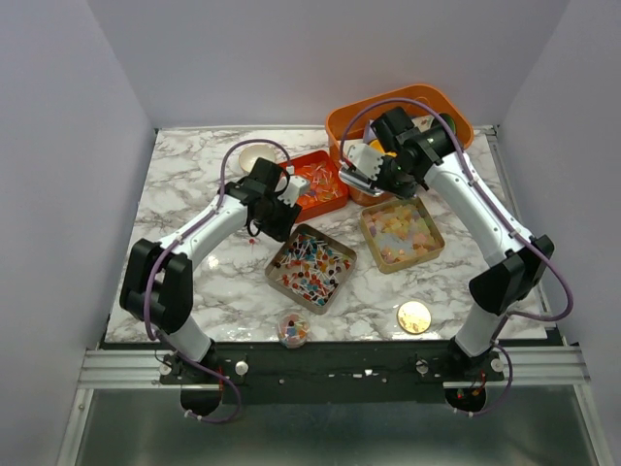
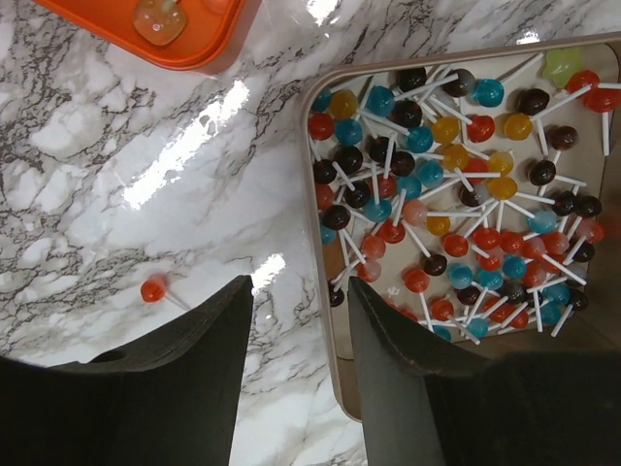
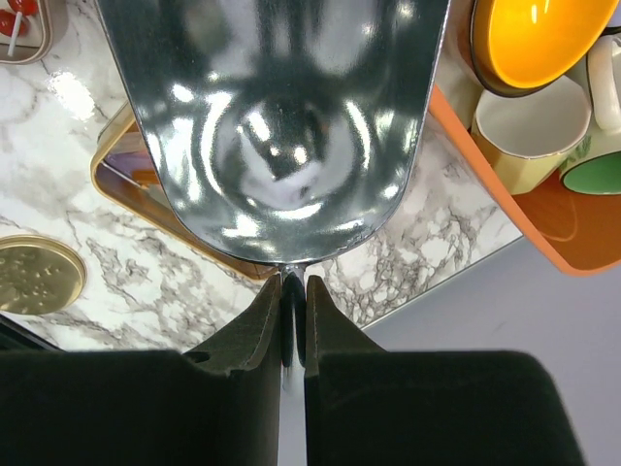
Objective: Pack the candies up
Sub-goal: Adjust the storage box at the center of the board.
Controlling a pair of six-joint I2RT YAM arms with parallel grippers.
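Candies fill three trays: lollipops with white sticks in a metal tray [image 1: 310, 264] [image 2: 466, 184], pale pastel gummies in a gold-rimmed tray [image 1: 401, 233], and more candies in a small red tray. A single red lollipop [image 2: 152, 289] lies loose on the marble. My left gripper [image 2: 299, 291] [image 1: 279, 225] hangs open over the marble at the lollipop tray's left rim, with nothing between its fingers. My right gripper [image 3: 293, 291] [image 1: 369, 167] is shut on the handle of a shiny metal scoop [image 3: 281, 116]. The scoop hovers over the gummy tray's far corner [image 3: 112, 165], and its bowl shows only reflections.
A large orange basket [image 1: 342, 124] [image 3: 543, 228] at the back holds coloured cups [image 3: 529, 126]. A small red tray [image 1: 318, 181] sits behind the left gripper. A gold disc [image 1: 414, 316] [image 3: 34, 277] and a small jar of candies [image 1: 293, 328] lie near the front edge.
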